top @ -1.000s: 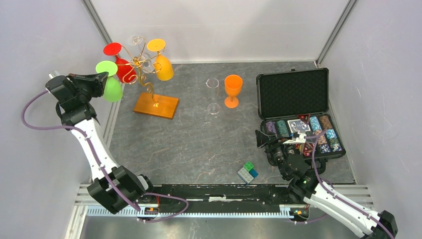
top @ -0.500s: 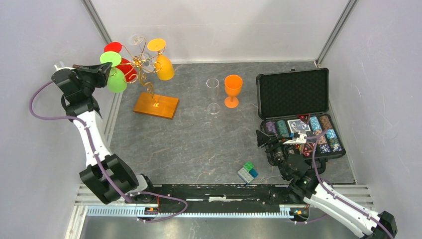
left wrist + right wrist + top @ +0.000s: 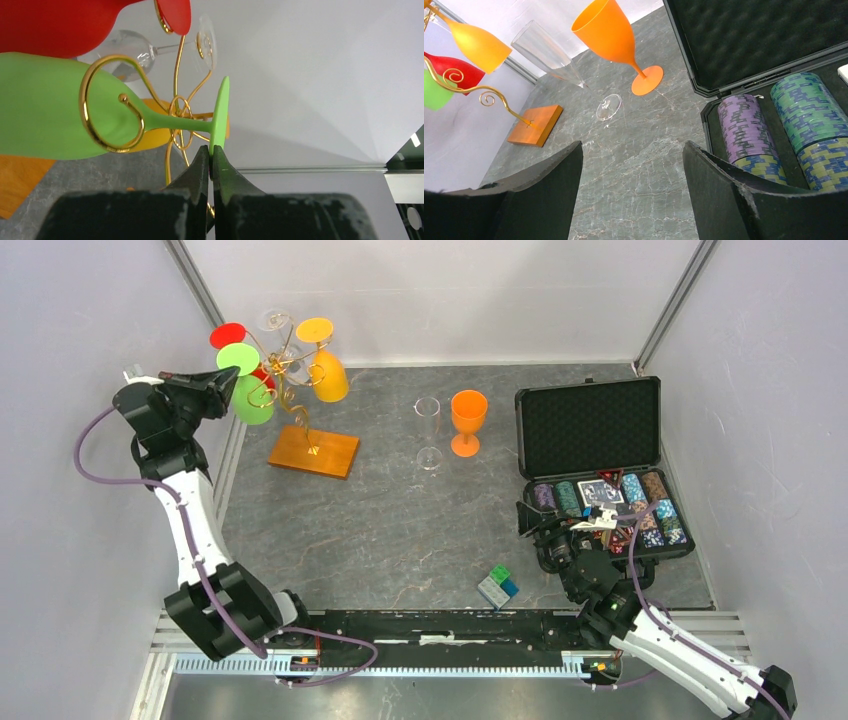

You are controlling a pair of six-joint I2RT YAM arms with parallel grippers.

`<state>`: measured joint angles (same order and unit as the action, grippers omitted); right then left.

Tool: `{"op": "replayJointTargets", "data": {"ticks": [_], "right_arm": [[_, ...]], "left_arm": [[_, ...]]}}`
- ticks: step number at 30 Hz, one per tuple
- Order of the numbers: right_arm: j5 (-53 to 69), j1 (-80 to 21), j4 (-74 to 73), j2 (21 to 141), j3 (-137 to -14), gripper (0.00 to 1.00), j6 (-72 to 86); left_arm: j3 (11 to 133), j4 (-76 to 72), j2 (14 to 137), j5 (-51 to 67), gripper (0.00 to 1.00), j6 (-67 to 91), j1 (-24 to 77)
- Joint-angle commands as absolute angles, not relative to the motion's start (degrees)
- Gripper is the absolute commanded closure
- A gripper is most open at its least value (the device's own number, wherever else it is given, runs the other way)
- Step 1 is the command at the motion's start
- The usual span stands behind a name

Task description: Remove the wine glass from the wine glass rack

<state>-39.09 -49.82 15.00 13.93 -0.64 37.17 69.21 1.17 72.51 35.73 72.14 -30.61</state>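
At the far left of the surface (image 3: 400, 530), the left gripper (image 3: 211, 159) is shut on the green wine glass (image 3: 50, 117), pinching the thin edge of its flat foot and nothing more. From that pinch the stem runs off crosswise to the fingers toward the bowl, so the glass's long axis lies across the gripper's reach, not along it. Near the bowl the stem sits outside a gold curl of the wine glass rack (image 3: 85, 105), so the glass is free. I judge the coming move need not carry the stem out through the curl's open side or tug along the stem.

The left arm is right at the rack. The right gripper (image 3: 631, 150) hangs open and empty beside the chip case (image 3: 590, 425), close to its edge.

Counted: three glasses on the one rack, namely red (image 3: 228, 337), yellow (image 3: 330, 375) and a clear one (image 3: 273, 320). Two more stand on the surface, a clear flute (image 3: 428, 430) and an orange goblet (image 3: 467, 420). Three small blocks lie near the arms.
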Motion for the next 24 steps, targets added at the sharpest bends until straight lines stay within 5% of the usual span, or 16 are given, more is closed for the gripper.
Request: {"op": "replayJointTargets", "data": {"ticks": [1, 16, 24], "right_arm": [[-39.95, -50.02, 14.74, 13.58, -1.58, 0.22, 36.56], [-38.91, -50.01, 8.13, 12.6, -5.52, 0.17, 38.28], [-36.54, -50.02, 5.99, 12.72, -7.61, 0.13, 37.52]], "left_arm": [[67.94, 4.67, 67.83, 36.37, 0.98, 74.59, -30.41], [78.89, 26.39, 58.19, 19.55, 0.98, 67.67, -30.63], [88.37, 30.8, 56.39, 21.37, 0.98, 67.95, -30.67]]}}
